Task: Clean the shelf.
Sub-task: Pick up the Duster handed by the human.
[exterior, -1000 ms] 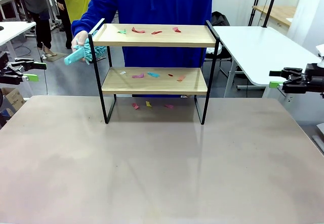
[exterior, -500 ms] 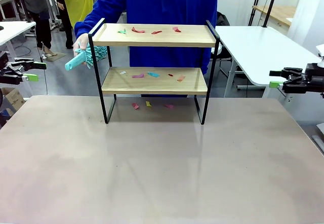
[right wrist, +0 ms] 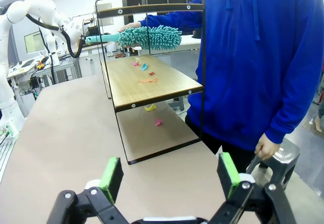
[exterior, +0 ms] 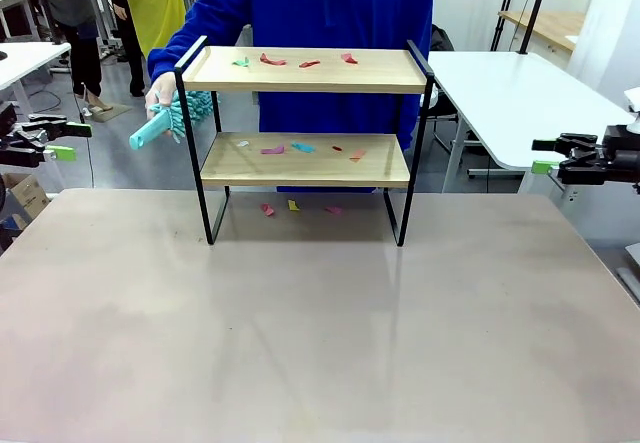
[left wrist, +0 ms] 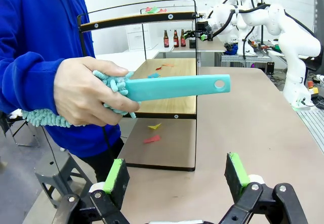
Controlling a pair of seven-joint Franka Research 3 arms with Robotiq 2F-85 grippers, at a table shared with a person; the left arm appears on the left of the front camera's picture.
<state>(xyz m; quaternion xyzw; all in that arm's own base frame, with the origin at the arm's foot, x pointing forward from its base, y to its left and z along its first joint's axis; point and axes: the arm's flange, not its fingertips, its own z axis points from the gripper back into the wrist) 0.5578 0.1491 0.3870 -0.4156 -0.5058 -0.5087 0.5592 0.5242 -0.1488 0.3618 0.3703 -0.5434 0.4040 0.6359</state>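
Note:
The shelf (exterior: 305, 163) stands at the far middle of the table, with coloured paper scraps (exterior: 300, 61) on both wood boards and on the table beneath. A person in a blue hoodie (exterior: 320, 3) stands behind it, one hand (exterior: 160, 91) holding a teal duster (exterior: 160, 125) just left of the shelf's frame, handle pointing outward. My left gripper (exterior: 72, 135) hangs open off the table's left edge. In its wrist view the duster handle (left wrist: 174, 87) points rightward above my open left gripper (left wrist: 177, 178). My right gripper (exterior: 540, 156) is open off the right edge; its view shows my right gripper (right wrist: 169, 176), the shelf (right wrist: 147, 82) and the duster (right wrist: 152, 37).
The grey table (exterior: 320, 343) stretches bare in front of the shelf. A white table (exterior: 500, 93) stands at the back right, another white table (exterior: 20, 58) at the far left with people beyond it. A metal stool (right wrist: 281, 161) sits beside the person.
The person's hand has lowered the duster slightly beside the shelf's left frame. Both grippers have stayed still and open.

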